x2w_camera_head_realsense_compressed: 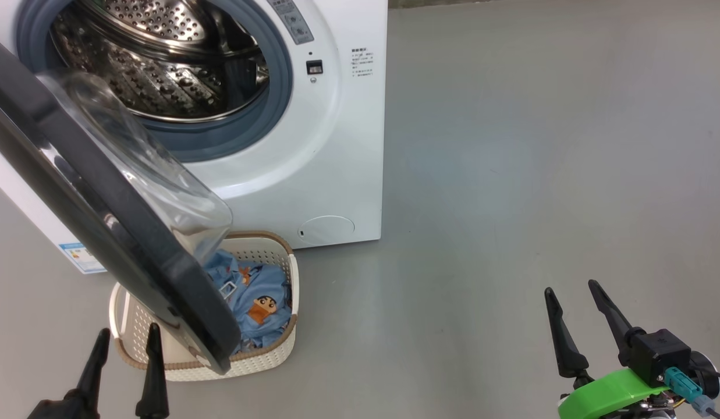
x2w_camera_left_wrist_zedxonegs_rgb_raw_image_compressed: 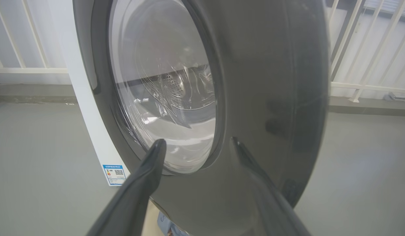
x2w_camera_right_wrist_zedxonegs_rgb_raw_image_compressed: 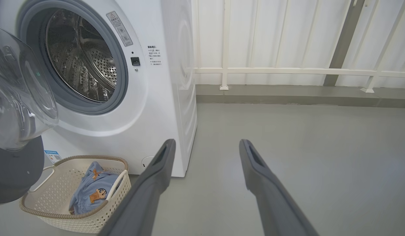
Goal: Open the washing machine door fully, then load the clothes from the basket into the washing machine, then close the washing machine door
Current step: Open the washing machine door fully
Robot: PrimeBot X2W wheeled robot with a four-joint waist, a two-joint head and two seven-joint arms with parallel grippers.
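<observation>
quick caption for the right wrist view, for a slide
Open right claw faces the washing machine, its door partly open, clothes waiting in the basket.

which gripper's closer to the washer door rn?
The left gripper: open, it sits just short of the lower edge of the washing machine door. The right gripper, also open, is well off to the side over the floor.

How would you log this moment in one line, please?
door: open; clothes: in basket; left gripper: open, empty; right gripper: open, empty
</observation>
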